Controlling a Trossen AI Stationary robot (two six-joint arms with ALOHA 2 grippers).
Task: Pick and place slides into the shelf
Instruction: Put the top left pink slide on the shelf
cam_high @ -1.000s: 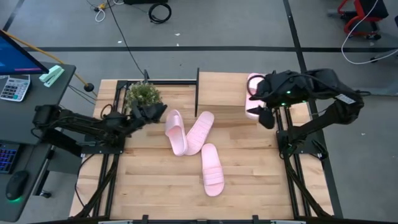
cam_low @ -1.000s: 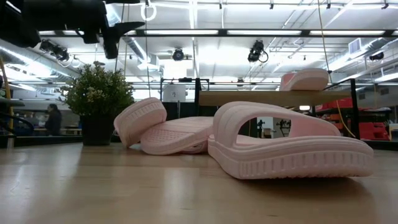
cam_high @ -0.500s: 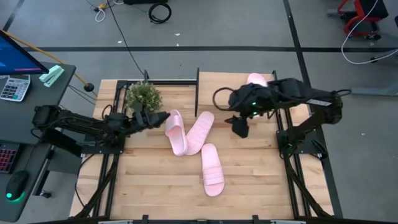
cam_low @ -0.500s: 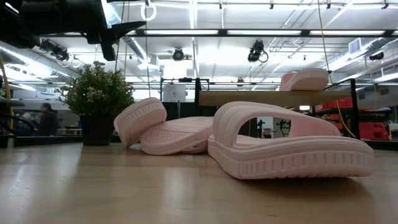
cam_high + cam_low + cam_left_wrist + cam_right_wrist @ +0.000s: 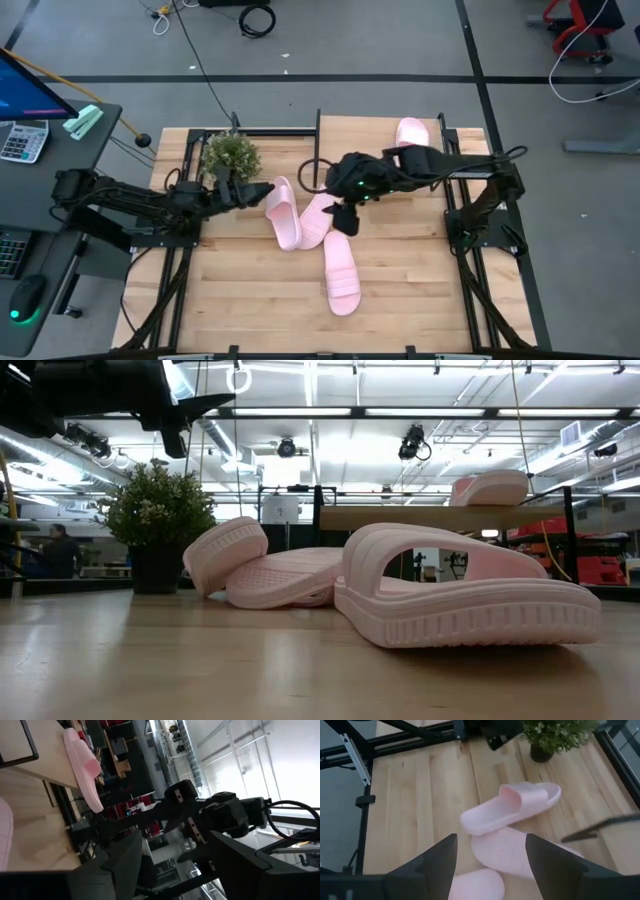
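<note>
The right gripper (image 5: 343, 218) hangs out over the middle of the surface (image 5: 240, 290), fingers spread apart with nothing between them, right above the slide (image 5: 320, 212) that lies at a slant beside its neighbour. In the right wrist view those two dark fingers (image 5: 440, 857) frame that pair from above, one slide (image 5: 512, 805) lying strap-up and the other just under it. Over on the other side, the left gripper (image 5: 262, 188) hovers by the potted plant (image 5: 230, 153), pointing at the toe of the nearer slide (image 5: 282, 212), its fingers parted too and holding nothing. A third slide (image 5: 341, 272) sits alone nearer the front edge, just beside the crossed pair. One slide (image 5: 411, 131) is on the shelf (image 5: 350, 135) at the back of the surface; from the low view it perches up on the board (image 5: 400, 517), well above the three on the surface below.
</note>
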